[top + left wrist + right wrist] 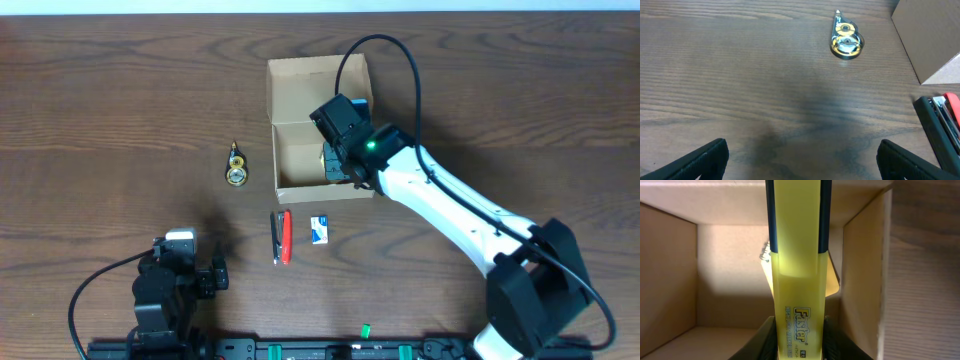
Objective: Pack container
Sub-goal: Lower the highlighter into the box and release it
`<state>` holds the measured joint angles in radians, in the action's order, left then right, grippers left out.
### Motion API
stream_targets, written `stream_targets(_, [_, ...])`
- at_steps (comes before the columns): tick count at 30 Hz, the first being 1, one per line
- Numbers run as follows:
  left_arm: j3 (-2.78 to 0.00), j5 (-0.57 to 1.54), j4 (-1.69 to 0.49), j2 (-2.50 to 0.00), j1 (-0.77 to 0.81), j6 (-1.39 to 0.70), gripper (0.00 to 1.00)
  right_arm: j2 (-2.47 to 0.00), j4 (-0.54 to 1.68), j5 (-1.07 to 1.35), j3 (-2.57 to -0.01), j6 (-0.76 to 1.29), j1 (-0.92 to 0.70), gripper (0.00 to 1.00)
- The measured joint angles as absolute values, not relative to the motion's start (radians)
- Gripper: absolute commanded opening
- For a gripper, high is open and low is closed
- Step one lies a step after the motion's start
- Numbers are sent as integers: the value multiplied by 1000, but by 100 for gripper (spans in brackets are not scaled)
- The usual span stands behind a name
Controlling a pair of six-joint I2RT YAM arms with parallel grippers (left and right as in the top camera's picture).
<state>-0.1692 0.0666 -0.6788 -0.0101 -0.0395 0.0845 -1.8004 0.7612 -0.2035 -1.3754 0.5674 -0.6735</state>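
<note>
The container [290, 150] is a tan cardboard box, open, with its flap lid lying back toward the far side. My right gripper [338, 168] hangs over the box's right part, shut on a yellow highlighter marker [797, 280] with a dark blue cap, held above the box [725, 255]. A small spiral notepad shows behind the marker on the box floor. My left gripper [800, 160] is open and empty, low over bare table at the near left [180, 280].
A yellow correction tape dispenser [237, 166] lies left of the box, also in the left wrist view [845, 40]. A red and black tool [282, 237] and a small blue-white eraser [320, 230] lie in front of the box.
</note>
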Motion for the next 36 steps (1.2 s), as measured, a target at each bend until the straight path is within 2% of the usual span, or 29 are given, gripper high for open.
stream_targets(8, [-169,67,-679,-10,-39,85,95,-1847,761,-211,-1375,565,-673,27])
stream_targets(30, [-169,67,-679,-10,-39,85,95,-1848,694,-217,-1377,551,-673,38])
stream_targets(36, [-169,67,-679,-10,-39,85,95,-1848,804,-216,-1478,528,-673,39])
